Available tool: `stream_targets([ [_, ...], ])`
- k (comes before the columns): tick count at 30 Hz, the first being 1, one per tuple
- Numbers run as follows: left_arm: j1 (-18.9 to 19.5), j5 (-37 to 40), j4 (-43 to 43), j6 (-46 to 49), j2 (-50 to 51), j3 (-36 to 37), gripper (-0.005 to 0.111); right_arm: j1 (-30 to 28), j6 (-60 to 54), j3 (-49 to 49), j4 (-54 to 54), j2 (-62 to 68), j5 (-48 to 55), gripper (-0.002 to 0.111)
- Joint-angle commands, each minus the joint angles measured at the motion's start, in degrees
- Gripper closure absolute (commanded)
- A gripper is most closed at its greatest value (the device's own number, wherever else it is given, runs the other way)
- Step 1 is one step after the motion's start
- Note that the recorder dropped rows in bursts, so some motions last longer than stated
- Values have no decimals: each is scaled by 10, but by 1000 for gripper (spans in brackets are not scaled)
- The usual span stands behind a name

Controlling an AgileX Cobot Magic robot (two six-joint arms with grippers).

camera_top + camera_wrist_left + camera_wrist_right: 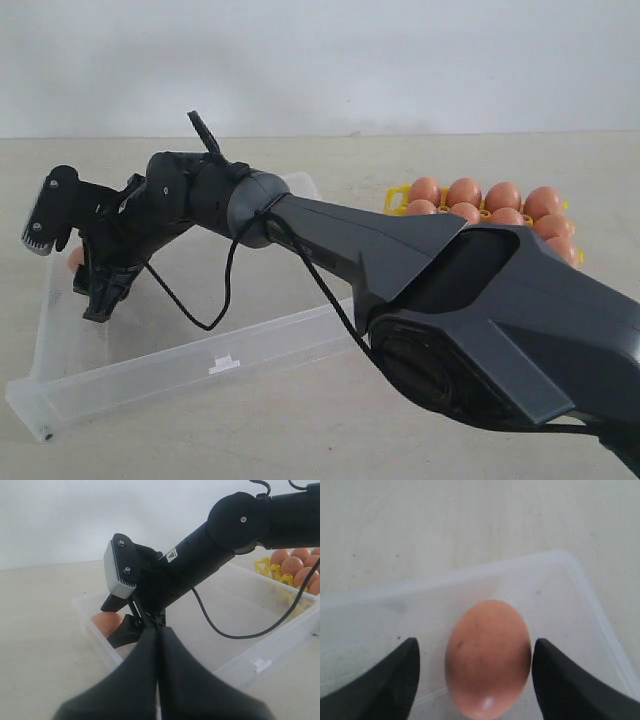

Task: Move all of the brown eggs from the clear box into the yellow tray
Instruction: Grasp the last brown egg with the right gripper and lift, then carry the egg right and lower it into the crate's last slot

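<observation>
1. The counter (pixel 300 430) is pale and carries the box and the tray.
2. Your right arm (pixel 480 300) reaches from the counter's right side across the box to its left end, and covers part of the tray in the exterior view.
3. The box (pixel 200 360) lies slantwise on the counter's left half, with a small white tab on its near wall.
4. The tray (pixel 397 195) sits near the box's far right end, towards the counter's right edge. Eggs (pixel 465 190) fill the cups you can see; the arm hides the rest, so the count cannot be told.
5. One egg (pixel 487 657) lies in the box, in the corner at the end away from the tray.
6. Your right hand (pixel 476 645) is released: its fingers (pixel 395 680) stand wide on either side of that egg, with a clear gap on at least one side.
7. Your left hand (pixel 159 645) is clenched on nothing, its fingers pressed together, and it is held outside the box's near wall.
</observation>
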Motion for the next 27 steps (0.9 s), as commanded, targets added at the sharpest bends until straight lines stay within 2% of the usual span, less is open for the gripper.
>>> stream_targets([
  [1, 0, -4, -5, 0, -2, -1, 111, 1, 12, -1, 3, 11, -14, 47],
  [3, 0, -4, -5, 0, -2, -1, 111, 1, 27, -1, 5, 14, -10, 52],
  [4, 0, -4, -5, 0, -2, -1, 111, 1, 40, -1, 5, 15, -6, 61],
  [8, 0, -4, -5, 0, -2, -1, 111, 1, 84, -2, 5, 15, -4, 109],
  [19, 0, -4, -5, 0, -2, -1, 111, -1, 237, -2, -12, -67, 5, 107],
  [21, 0, -4, -5, 0, -2, -1, 111, -1, 318, -2, -69, -90, 6, 109],
  [27, 0, -4, -5, 0, -2, -1, 111, -1, 624, -1, -337, -132, 45, 109],
])
